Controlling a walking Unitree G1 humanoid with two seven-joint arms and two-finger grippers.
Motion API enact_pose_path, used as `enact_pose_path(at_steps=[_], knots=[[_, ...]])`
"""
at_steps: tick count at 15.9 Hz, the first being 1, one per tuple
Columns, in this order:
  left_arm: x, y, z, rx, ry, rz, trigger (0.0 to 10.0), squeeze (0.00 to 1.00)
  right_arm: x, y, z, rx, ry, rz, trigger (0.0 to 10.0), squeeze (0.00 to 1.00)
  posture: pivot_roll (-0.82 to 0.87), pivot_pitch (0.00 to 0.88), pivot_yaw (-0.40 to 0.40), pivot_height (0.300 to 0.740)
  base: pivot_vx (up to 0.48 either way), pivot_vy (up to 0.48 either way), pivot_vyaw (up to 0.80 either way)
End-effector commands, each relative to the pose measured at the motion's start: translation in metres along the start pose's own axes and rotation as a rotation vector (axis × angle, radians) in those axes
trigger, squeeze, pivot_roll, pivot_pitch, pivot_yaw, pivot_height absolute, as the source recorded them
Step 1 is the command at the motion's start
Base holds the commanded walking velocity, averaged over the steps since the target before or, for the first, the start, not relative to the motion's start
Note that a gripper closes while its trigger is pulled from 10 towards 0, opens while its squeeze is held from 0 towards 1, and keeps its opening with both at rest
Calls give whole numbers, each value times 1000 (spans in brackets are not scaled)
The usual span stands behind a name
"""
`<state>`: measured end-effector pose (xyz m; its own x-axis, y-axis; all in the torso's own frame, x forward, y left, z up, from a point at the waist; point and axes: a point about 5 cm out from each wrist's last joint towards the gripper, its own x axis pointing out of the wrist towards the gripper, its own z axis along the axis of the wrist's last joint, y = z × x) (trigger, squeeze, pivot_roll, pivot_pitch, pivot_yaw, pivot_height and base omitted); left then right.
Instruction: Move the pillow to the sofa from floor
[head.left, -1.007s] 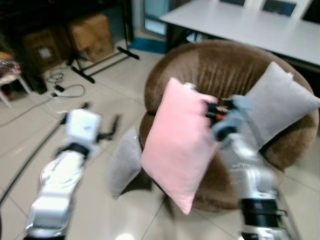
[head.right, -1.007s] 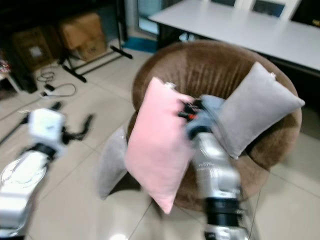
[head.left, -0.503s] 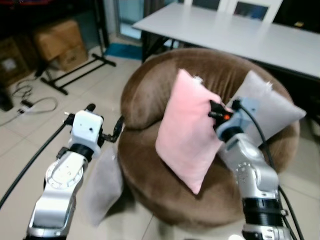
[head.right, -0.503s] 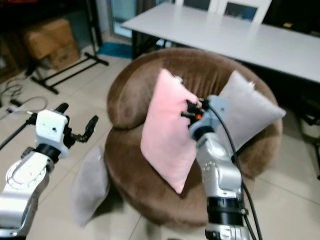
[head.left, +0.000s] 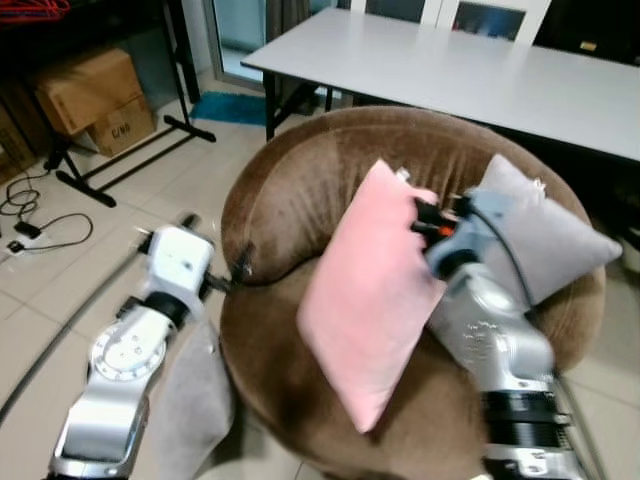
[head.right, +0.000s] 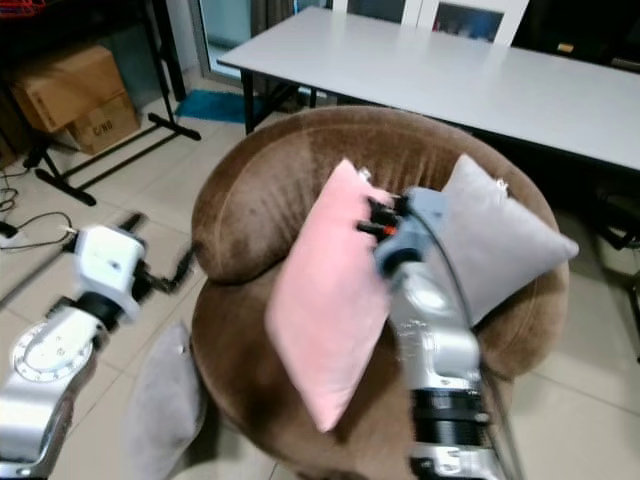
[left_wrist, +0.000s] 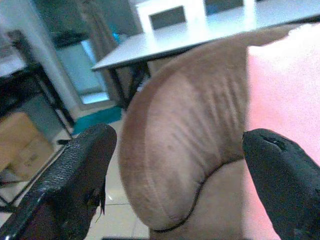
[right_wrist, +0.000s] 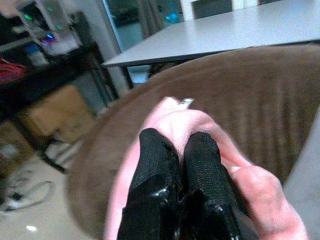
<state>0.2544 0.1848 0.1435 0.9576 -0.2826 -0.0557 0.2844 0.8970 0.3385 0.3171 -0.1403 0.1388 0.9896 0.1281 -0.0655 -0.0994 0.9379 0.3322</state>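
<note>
Pink pillow (head.left: 375, 290) was held over the seat of the brown sofa (head.left: 300, 185), its upper edge pinched between the closed fingers of the right hand (right_wrist: 175, 150). The left hand (left_wrist: 175, 180) was seen beside the sofa's rim with fingers spread, gripping nothing. A grey pillow (head.left: 545, 240) was propped against the backrest, partly hidden by the right arm. Another grey pillow (head.right: 165, 410) was cut off on the floor (head.left: 60, 270).

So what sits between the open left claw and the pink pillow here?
In the left wrist view, the brown velvet sofa's rounded backrest sits between the left claw and the pink square pillow.
</note>
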Motion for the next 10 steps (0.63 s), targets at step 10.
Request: enact_pose_path(at_steps=[10], knots=[[-13, -12, -9, 66, 98, -360, 10000, 0, 34, 35, 11, 87, 33, 90, 10000, 0, -68, 0, -34, 740, 0, 0, 0]])
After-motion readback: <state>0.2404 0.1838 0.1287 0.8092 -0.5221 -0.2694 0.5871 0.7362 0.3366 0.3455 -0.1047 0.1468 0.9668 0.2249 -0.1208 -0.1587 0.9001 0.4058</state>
